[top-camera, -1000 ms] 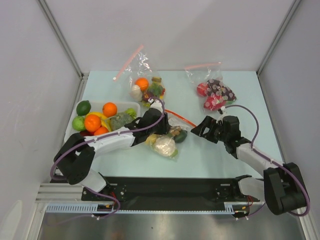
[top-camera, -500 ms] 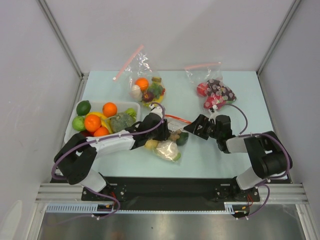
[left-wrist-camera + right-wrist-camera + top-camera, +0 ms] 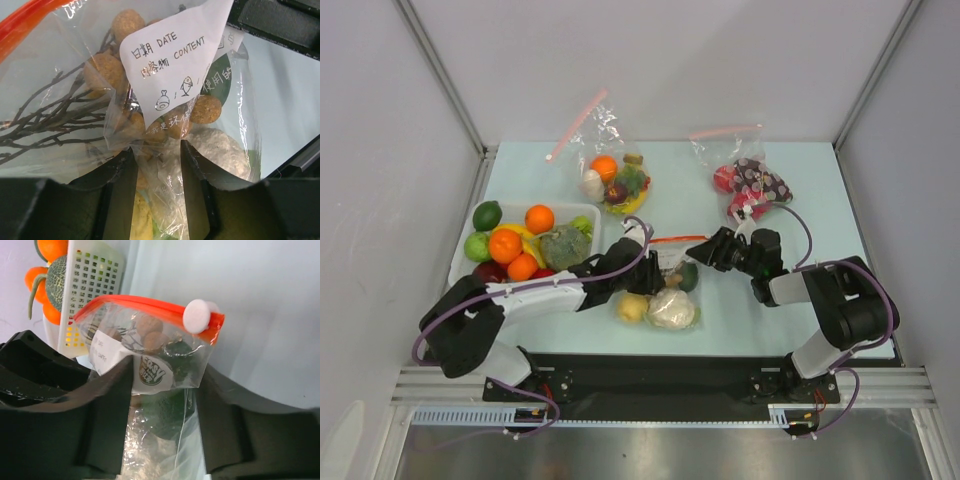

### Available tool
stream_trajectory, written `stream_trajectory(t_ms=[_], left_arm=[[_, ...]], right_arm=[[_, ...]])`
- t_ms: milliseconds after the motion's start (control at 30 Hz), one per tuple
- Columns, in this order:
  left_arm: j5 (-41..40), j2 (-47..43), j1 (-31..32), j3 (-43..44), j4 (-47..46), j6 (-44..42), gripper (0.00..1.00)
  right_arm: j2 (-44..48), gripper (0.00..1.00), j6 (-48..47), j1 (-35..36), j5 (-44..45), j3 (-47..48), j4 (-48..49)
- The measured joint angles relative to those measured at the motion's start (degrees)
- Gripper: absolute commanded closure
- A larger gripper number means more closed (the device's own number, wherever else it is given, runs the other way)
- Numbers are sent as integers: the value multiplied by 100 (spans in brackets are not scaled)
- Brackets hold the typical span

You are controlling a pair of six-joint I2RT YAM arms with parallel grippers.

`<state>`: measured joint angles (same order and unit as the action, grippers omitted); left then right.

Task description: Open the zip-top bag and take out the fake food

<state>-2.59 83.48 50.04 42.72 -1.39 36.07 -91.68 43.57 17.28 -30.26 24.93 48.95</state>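
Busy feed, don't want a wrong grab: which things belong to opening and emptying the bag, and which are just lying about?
Job:
- orange-rimmed zip-top bag
- fake food inside it
- left gripper, jaws pinching the bag
- right gripper, jaws open around it

Lying about:
- pink-zip bag with an orange
- pink-zip bag with red toys
- white basket of fruit

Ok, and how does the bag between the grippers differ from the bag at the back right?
The near bag has an orange-red zip; the back-right bag has a pale pink zip. The near bag holds brown, white and yellow food; the back-right bag holds red and purple toys. The left gripper pinches the near bag; no gripper holds the back-right bag. Both are clear plastic.
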Motion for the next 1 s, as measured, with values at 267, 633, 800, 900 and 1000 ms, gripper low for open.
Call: stream_trajectory(t_ms=[267,633,800,900,1000], left_arm=[[61,-160,31,-17,87,-125,13],[356,-1353,-195,533,452,-1244,2],[1246,-1633,-789,866,236,-1720,2],[1794,-1613,-984,1099,170,-1926,2],[2404,-1576,-1014,1283,33,-1993,2]], right_arm=[[138,86,-192,2,-238,0,162],[1394,98,-874,-13,-1292,236,-321],[2111,100,-1722,-7,-1790,789,-1578],[2413,100,-2306,9,-1941,1152,-2457],[2649,100,-2791,13,-2006,1368,-3167]])
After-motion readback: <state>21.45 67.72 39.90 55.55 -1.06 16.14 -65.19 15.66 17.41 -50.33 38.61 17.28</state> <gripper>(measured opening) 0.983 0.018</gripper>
